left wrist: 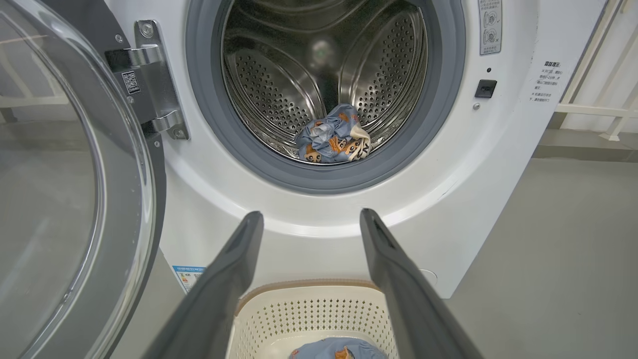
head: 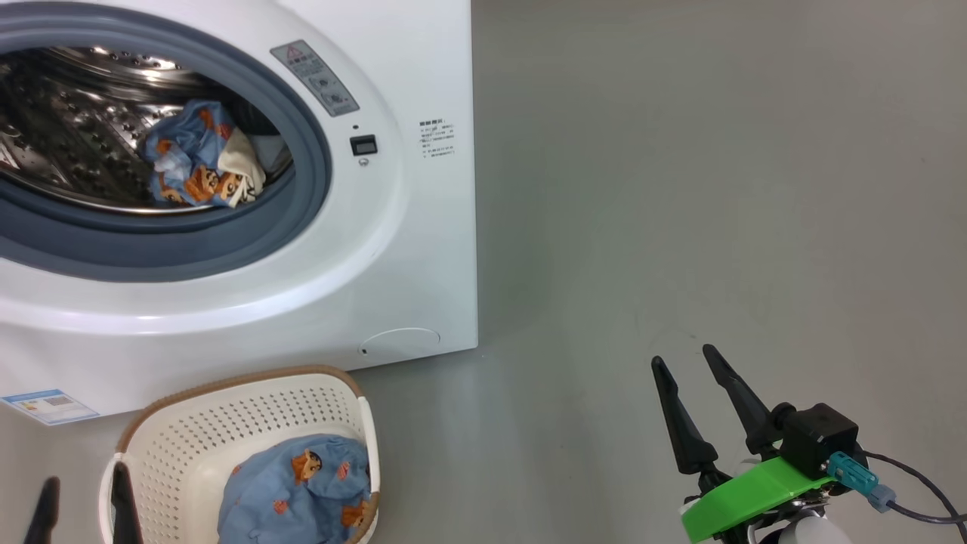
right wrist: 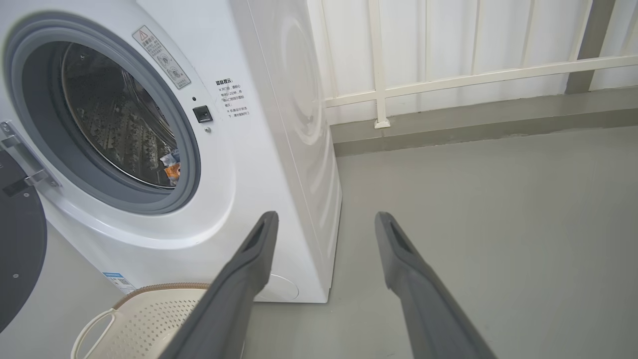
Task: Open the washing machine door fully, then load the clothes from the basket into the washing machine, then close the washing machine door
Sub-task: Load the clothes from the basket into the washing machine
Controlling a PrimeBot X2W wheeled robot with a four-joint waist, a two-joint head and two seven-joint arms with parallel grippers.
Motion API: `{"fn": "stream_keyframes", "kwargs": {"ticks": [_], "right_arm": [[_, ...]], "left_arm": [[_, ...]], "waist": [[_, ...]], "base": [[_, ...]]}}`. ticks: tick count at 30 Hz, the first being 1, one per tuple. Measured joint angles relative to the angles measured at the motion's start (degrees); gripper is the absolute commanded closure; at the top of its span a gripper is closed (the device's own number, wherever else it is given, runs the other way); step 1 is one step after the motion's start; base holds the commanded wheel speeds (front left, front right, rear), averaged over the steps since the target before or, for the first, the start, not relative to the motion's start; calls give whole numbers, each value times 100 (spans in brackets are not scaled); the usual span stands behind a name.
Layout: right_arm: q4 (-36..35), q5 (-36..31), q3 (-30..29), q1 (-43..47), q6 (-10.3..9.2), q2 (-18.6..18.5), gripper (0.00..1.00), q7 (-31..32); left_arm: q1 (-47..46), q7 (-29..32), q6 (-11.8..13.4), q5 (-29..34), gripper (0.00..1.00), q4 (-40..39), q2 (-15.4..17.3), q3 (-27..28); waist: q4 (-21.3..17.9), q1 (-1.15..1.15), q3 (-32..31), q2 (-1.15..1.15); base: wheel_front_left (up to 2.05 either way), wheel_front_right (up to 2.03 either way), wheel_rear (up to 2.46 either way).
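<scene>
Okay, head view: the washing machine [head: 423,249] is at upper left, standing on the grey floor [head: 680,189], porthole uncovered. The clothes [head: 200,159] are split in two. One blue printed bundle lies low in the steel drum [head: 68,128], just behind the grey gasket [head: 302,189]. The second bundle [head: 295,491] sits in the basket [head: 227,423]. The basket stands on the floor just in front of the machine's base, near the blue label sticker [head: 49,406]. The left fingers [head: 44,517] are at the bottom left corner, close by the basket's left side, spread apart and holding nothing. The right fingers [head: 684,423] are over bare floor well right of the machine, spread wide, empty.

Left wrist view: the washing machine door [left wrist: 60,189] stands open at left on its metal hinge [left wrist: 149,85]. The left fingers are wide apart above the basket, pointing at the porthole, touching nothing. One bundle lies at the drum bottom.

Right wrist view: the right fingers are wide apart with nothing between them, over floor by the machine's right front corner. The door edge is at far left, the basket rim at bottom left. A white railing [right wrist: 377,60] stands behind.
</scene>
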Motion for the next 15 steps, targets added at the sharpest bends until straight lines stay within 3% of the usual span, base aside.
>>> {"fn": "stream_keyframes", "kwargs": {"ticks": [15], "right_arm": [[-78, -52, -114, 199, 0, 1, 0, 0]], "left_arm": [[304, 0, 0, 145, 0, 48, -165, 54]], "waist": [[78, 0, -120, 0]], "base": [[0, 0, 0]]}}
